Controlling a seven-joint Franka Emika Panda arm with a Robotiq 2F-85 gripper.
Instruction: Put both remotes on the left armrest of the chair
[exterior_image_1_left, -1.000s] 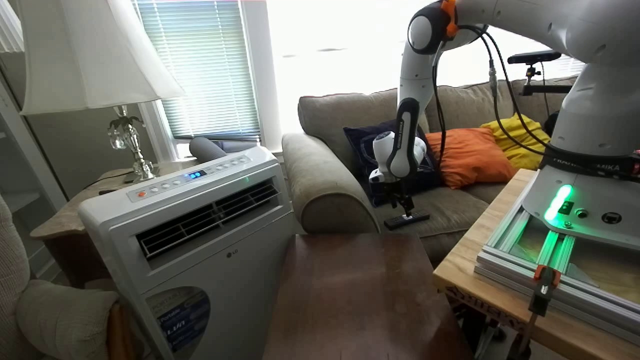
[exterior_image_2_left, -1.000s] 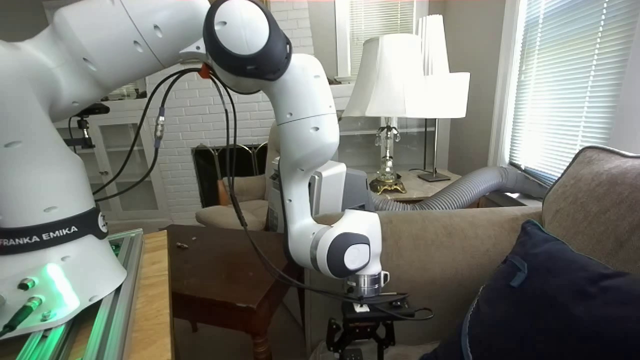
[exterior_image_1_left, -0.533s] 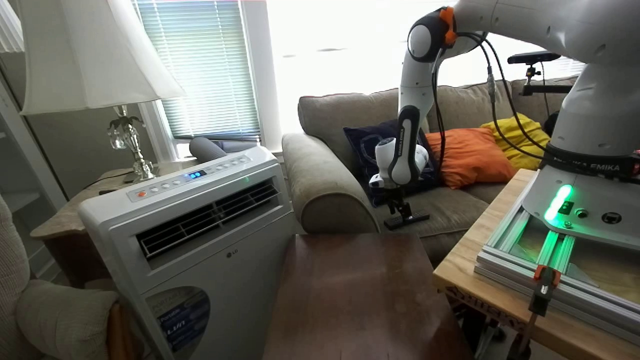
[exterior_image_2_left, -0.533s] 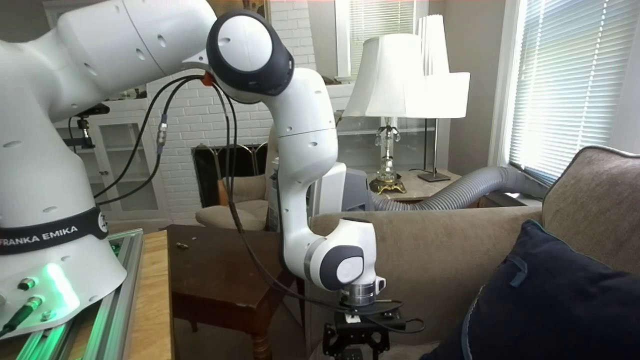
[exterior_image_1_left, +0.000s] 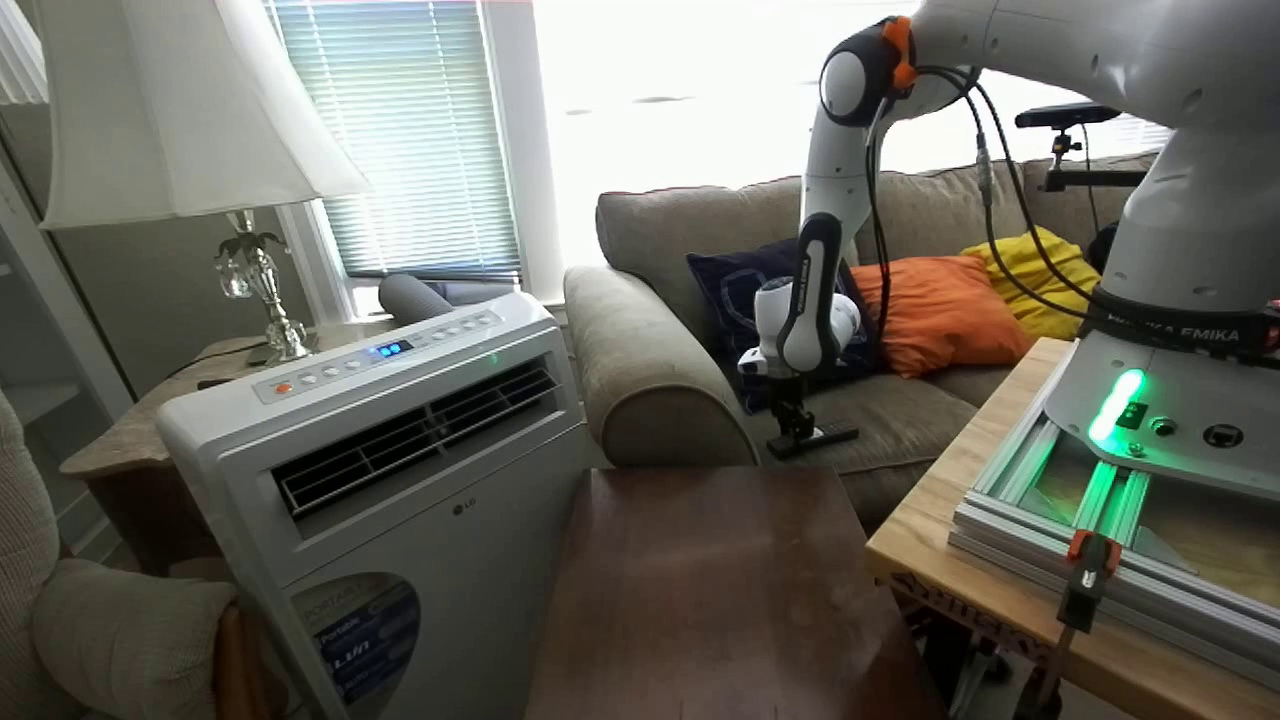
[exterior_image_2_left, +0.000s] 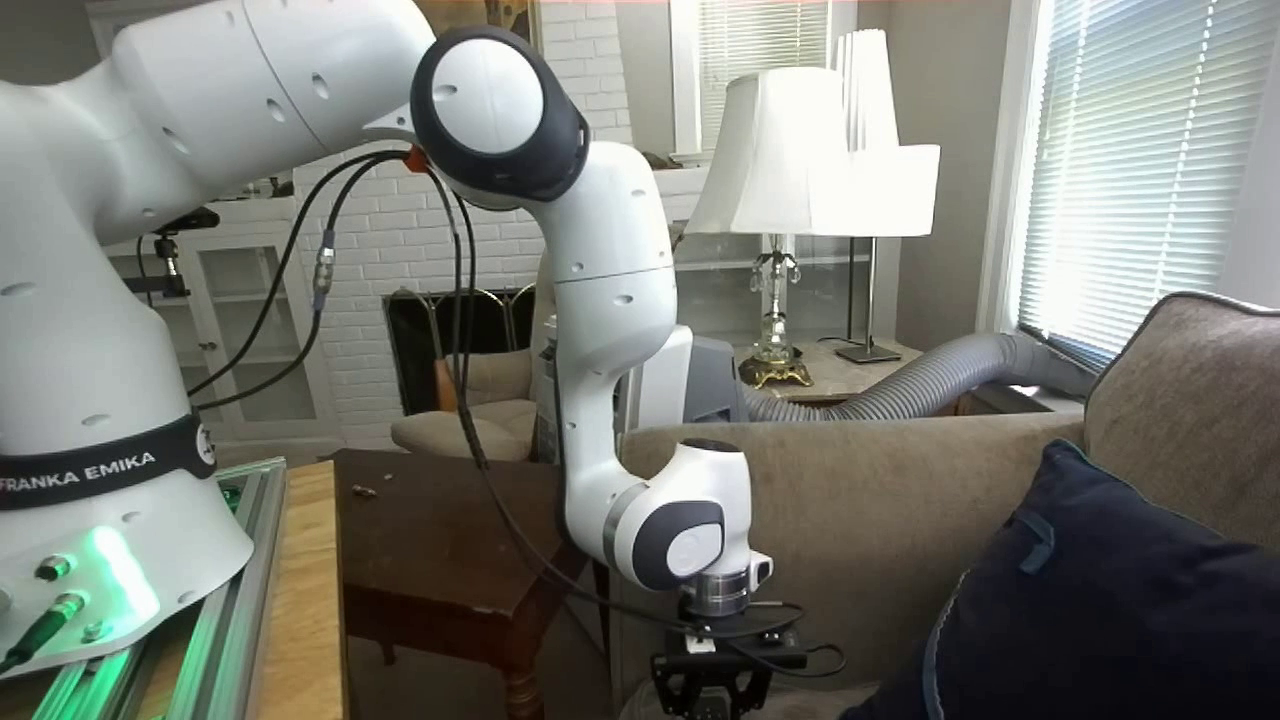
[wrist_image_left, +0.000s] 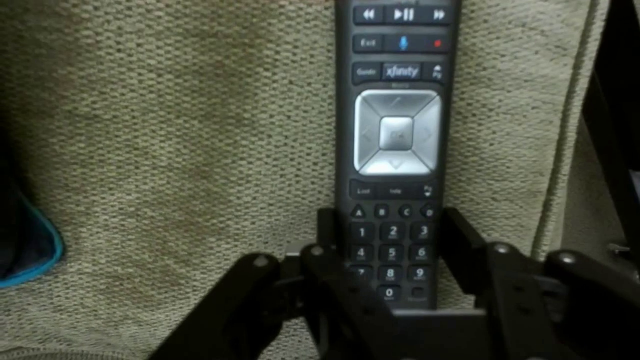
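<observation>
A black remote (wrist_image_left: 395, 192) with a silver direction pad lies on the beige seat of the chair (exterior_image_1_left: 690, 230). My gripper (wrist_image_left: 390, 230) is shut on its number-key end, with one finger against each long side. In an exterior view, that remote (exterior_image_1_left: 838, 434) shows low on the seat, just under my gripper (exterior_image_1_left: 797, 428). The left armrest (exterior_image_1_left: 645, 345) is the rounded beige roll beside it, with nothing on its visible top; the armrest (exterior_image_2_left: 860, 500) also stands behind the arm in an exterior view. Another remote is out of view.
A navy cushion (exterior_image_2_left: 1100, 600) leans close to the gripper on the seat, with an orange cushion (exterior_image_1_left: 940, 310) farther along. A brown wooden table (exterior_image_1_left: 710, 580) and a white air conditioner (exterior_image_1_left: 400, 440) stand in front of and beside the armrest.
The arm has come down slightly toward the seat. My gripper's fingers, apart earlier, have closed on the remote, which has hardly shifted.
</observation>
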